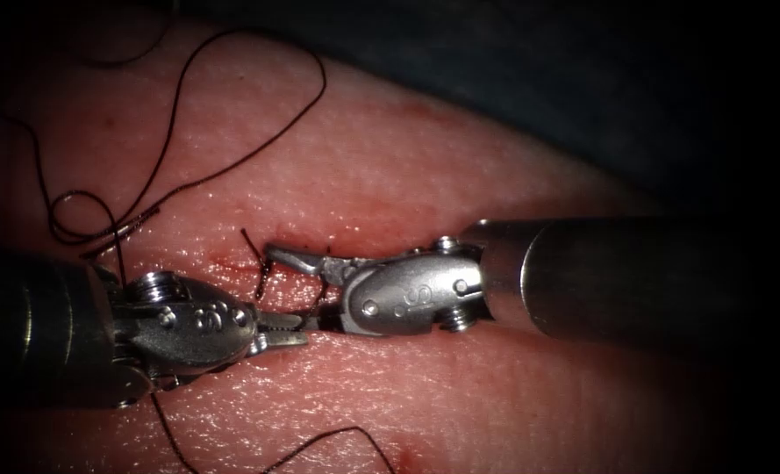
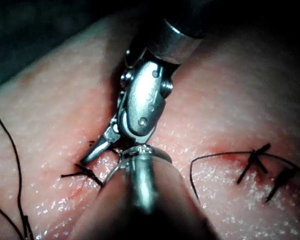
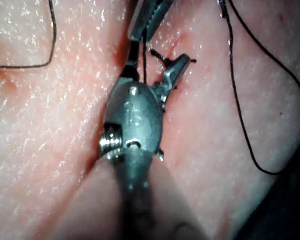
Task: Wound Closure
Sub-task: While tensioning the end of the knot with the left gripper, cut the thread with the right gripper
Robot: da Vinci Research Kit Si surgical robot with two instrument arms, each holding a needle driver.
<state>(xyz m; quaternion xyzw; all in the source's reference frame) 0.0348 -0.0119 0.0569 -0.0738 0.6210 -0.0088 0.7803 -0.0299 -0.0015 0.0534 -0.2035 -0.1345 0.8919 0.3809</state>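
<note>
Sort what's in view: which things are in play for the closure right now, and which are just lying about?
In play: left tool, shut on the thread; right tool, jaws open astride that strand, holding nothing; the cut in the tissue.
Lying about: slack thread loops; thick dark piece, possibly the needle, loose on the tissue; finished stitches.
</note>
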